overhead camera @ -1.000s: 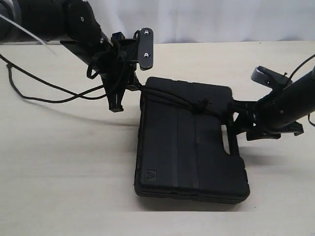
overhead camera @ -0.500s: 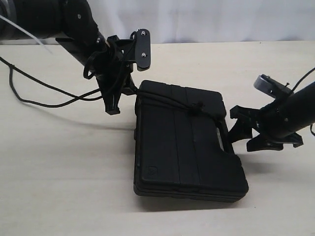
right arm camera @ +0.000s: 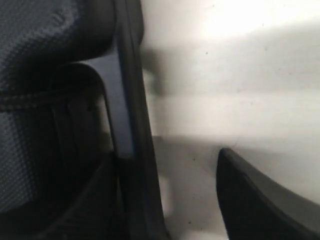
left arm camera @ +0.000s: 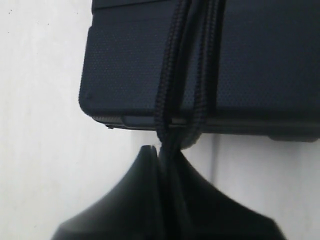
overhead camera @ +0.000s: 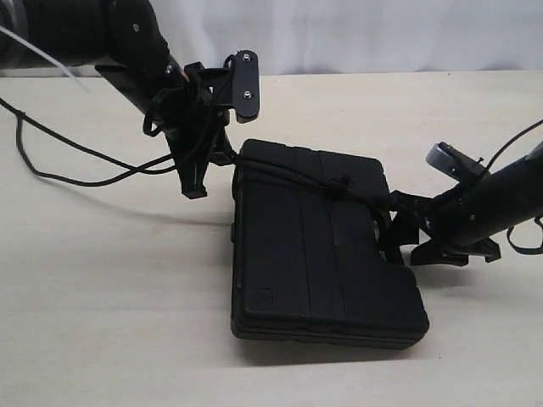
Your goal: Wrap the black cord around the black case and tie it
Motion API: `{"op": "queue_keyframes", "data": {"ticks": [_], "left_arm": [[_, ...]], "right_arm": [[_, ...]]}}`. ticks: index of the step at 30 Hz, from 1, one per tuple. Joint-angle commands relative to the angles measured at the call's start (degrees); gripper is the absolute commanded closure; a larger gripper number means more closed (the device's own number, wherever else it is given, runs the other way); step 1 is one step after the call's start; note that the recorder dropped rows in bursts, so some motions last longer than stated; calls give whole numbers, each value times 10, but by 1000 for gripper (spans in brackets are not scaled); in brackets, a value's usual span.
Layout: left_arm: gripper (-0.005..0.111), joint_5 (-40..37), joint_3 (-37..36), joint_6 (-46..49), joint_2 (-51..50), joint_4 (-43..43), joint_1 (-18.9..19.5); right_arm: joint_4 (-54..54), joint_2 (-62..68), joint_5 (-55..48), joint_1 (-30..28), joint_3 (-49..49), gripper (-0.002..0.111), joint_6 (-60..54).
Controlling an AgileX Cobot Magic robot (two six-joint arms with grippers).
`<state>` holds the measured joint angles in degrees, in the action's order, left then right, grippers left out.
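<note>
Tabletop scene: a flat rectangular matte black case (overhead camera: 322, 263) of ribbed plastic lies lid-up in the middle of a pale counter (overhead camera: 102, 297). A thin braided black cord (overhead camera: 284, 175) crosses the lid at a slant near its far end, running from the far left corner to the handle side, with a bunched knot (overhead camera: 340, 186) about midway along. At that far left corner the left pincer (left arm camera: 167, 155) is clenched on two strands of the cord just where they leave the case's edge, apparently holding the wrap taut so the knot cannot slacken. On the opposite side the right pincer (overhead camera: 404, 229) is released and grips nothing. Its fingers are spread on either side of the moulded handle bar (right arm camera: 120, 110), one toward the slot and the other over bare counter. That placement suggests it is there to steady the case or to catch the cord near the handle; which one is unclear. The wrap looks done and the tie close to finished.
</note>
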<state>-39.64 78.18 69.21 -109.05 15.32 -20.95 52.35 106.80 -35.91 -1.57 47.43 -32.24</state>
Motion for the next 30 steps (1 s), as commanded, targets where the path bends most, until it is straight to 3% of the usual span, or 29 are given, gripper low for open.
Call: {"op": "queue_keyframes", "data": {"ticks": [1, 8, 12, 19, 26, 30], "left_arm": [[107, 14, 3, -6, 12, 20, -1], [107, 11, 3, -6, 12, 22, -1], [107, 8, 3, -6, 12, 22, -1], [107, -13, 3, -7, 12, 22, -1], [107, -8, 3, -14, 39, 18, 4], [107, -27, 3, -57, 43, 18, 32]], "right_arm": [[9, 7, 16, -3, -2, 57, -16], [4, 13, 17, 1, -2, 81, -42], [-49, 13, 42, 42, -2, 103, -22], [-111, 13, 102, 86, -2, 104, 58], [-129, 13, 103, 54, -2, 104, 96], [-129, 13, 70, 26, -2, 104, 106]]}}
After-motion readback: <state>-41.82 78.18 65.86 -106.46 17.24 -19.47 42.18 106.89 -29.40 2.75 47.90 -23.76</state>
